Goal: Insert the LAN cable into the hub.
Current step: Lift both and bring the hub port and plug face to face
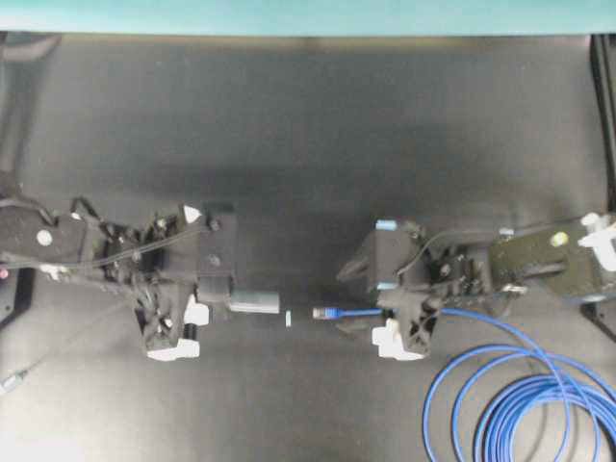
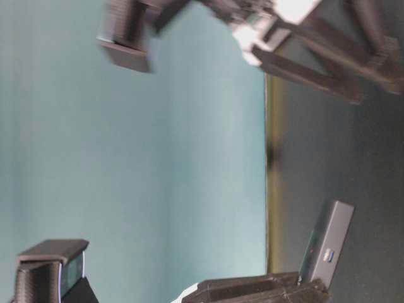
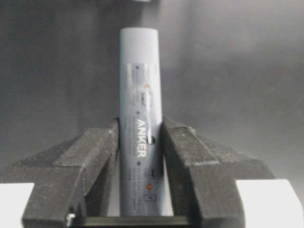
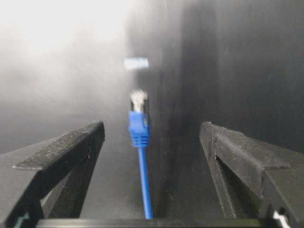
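The hub [image 1: 254, 301] is a slim grey bar held level in my left gripper [image 1: 236, 301], its free end pointing right. In the left wrist view my left gripper [image 3: 139, 127] is shut on the hub [image 3: 138, 85], both fingers [image 3: 97, 156] pressing its sides. The LAN cable's blue plug [image 1: 325, 313] lies on the table, pointing left at the hub across a small gap. My right gripper [image 1: 358, 310] is open around the cable. In the right wrist view the plug [image 4: 139, 121] lies between the wide-apart jaws of my right gripper [image 4: 152, 128], touching neither.
The blue cable's loops [image 1: 525, 404] lie at the table's front right. A small pale mark [image 1: 289, 317] sits on the table between hub and plug. The hub's grey lead ends in a silver plug [image 1: 10, 381] at the front left. The hub [image 2: 331, 243] also shows in the table-level view.
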